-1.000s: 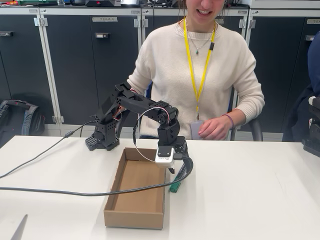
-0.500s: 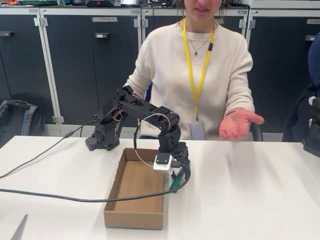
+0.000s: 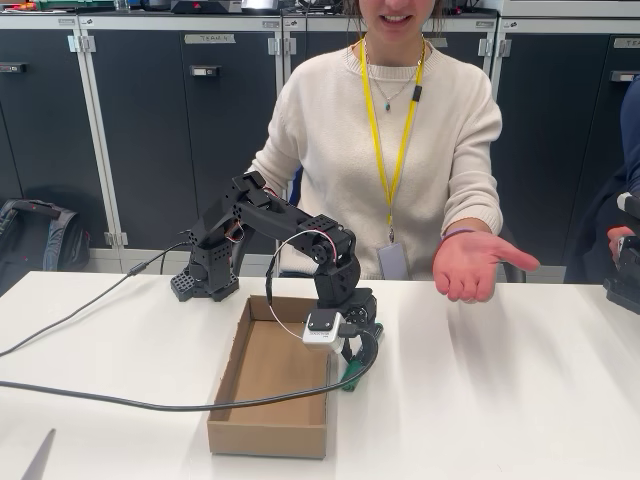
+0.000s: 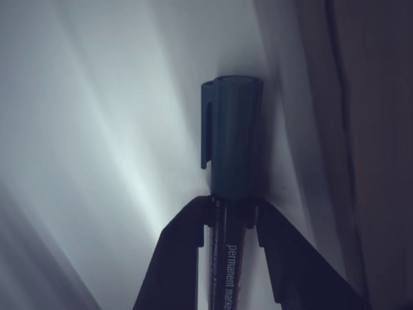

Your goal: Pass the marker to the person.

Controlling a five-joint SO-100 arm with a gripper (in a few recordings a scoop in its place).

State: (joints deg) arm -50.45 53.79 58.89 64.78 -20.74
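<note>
The marker (image 4: pixel 233 152) has a teal-green cap and a dark barrel with white print. In the wrist view my gripper (image 4: pixel 232 216) is shut on its barrel just behind the cap, the cap resting on the white table beside the tray wall. In the fixed view the gripper (image 3: pixel 352 362) points down at the right side of the cardboard tray (image 3: pixel 240 415), with the marker's green cap (image 3: pixel 350 377) showing below it on the table. The person (image 3: pixel 400 130) in a cream sweater sits behind the table and holds an open palm (image 3: pixel 470 265) up, to the right of and above the gripper.
A thick black cable (image 3: pixel 120 400) runs across the table from the left to the gripper. The arm's base (image 3: pixel 205 280) stands at the table's back edge. Dark cabinets are behind. Another person's hand (image 3: pixel 618 240) and dark equipment are at the right edge.
The person's hand has risen from the table edge and turned palm up, then come a little forward. My gripper has shifted slightly at the marker beside the tray.
</note>
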